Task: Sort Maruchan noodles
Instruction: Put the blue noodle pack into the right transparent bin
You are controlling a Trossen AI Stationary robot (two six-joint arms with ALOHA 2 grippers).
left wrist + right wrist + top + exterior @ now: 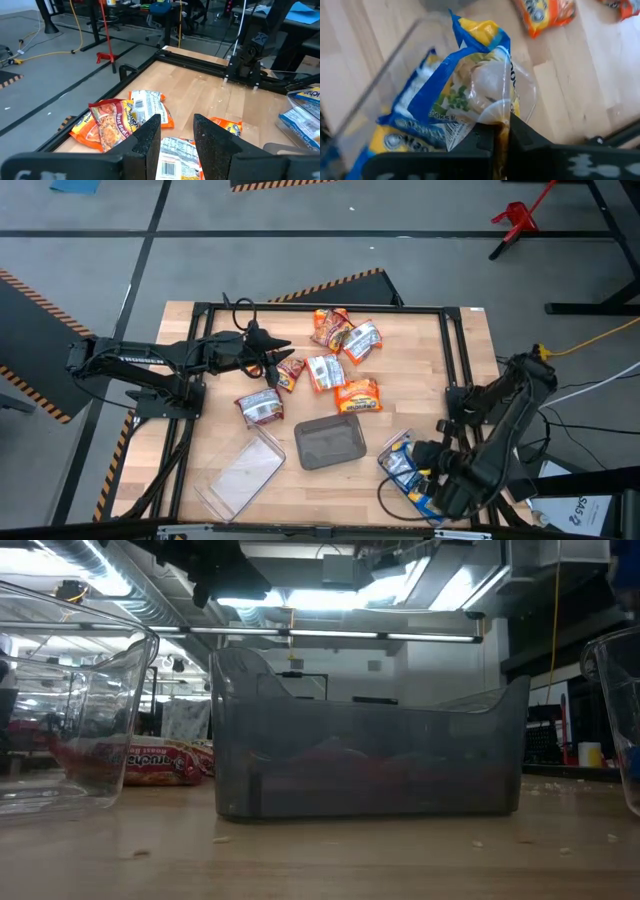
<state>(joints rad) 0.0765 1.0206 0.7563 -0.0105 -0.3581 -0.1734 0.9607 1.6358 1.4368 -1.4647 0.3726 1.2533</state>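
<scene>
Several Maruchan noodle packets lie flat mid-table: orange ones (357,395) (328,326) and silver-backed ones (325,370) (260,407) (362,340). My left gripper (282,360) (177,132) hovers open above the packets at their left side, with nothing between its fingers. My right gripper (425,472) (501,131) is at the near right corner, shut on a blue-and-yellow packet (470,85) over a clear tray (392,442) that holds other blue packets (402,470). My right gripper pinches the blue-and-yellow packet by a clear crimped edge (495,111) between its two fingers. The fingers come steeply from above. The packet spreads out beyond the fingertips over the blue packets in the clear tray; whether it rests on them I cannot tell.
A grey tray (328,442) (365,755) stands near the table's front middle, with a clear tray (240,475) (70,730) to its left. A black frame (320,307) rims the wooden table. In the low view a red packet (160,762) lies behind the clear tray.
</scene>
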